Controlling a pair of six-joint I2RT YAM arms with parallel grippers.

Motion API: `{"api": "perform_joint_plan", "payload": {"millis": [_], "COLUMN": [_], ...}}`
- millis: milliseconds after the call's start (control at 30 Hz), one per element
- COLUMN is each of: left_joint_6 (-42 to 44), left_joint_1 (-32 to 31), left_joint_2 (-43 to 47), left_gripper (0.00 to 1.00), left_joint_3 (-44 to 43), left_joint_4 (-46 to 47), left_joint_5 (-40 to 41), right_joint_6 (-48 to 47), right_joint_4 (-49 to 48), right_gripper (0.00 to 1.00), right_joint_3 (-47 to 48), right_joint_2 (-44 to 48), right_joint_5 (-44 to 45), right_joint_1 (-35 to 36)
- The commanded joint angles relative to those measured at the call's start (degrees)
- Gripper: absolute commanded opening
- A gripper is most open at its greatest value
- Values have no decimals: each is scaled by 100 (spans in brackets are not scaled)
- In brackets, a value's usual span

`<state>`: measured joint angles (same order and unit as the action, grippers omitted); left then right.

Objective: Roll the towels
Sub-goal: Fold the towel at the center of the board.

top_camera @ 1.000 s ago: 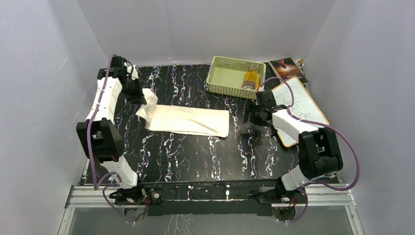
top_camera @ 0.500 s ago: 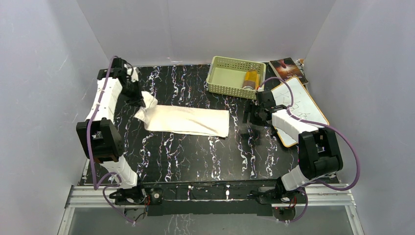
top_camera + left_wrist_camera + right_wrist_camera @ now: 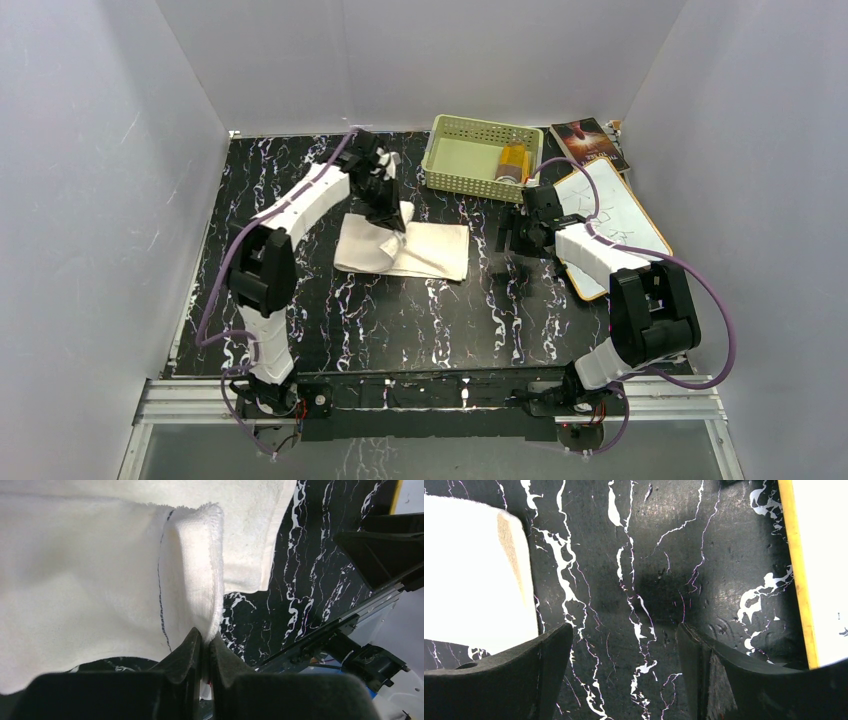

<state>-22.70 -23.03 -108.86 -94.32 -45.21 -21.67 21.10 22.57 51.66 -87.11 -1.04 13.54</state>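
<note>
The left claw, clamped on one end of the cream towel, has swung in from the far left, so that towel now lies doubled mid-tabletop; folding is under way, I judge; the right claw stays open and empty just right of it. Count: two arms, one board, one basket, two towels, the yellow towel in the basket.

basket, book, board (orange-rimmed)

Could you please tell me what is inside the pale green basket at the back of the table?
A mustard-yellow and brown towel lies at the right end of the basket. The rest of its floor looks bare. Anything under the towel is hidden.
</note>
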Motion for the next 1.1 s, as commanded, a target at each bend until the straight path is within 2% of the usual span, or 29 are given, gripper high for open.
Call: {"api": "perform_joint_plan", "payload": {"millis": [0, 433, 1067], "left_joint_6": [-523, -1224, -1474], "left_joint_1": [-378, -773, -1151], "left_joint_2": [-227, -125, -526], "left_gripper": [0, 0, 0], "left_joint_3": [-445, -304, -120], "left_joint_4": [202, 1373, 1636], "left_joint_5": [-194, -133, -336], "right_joint_6": [0, -1, -17], "right_joint_4": [-130, -187, -208], "right_gripper": [75, 75, 75], "right_joint_3": [6, -92, -199], "right_joint_2": [217, 183, 222], "right_joint_5": [88, 67, 80], "right_joint_1": [34, 34, 29]}}
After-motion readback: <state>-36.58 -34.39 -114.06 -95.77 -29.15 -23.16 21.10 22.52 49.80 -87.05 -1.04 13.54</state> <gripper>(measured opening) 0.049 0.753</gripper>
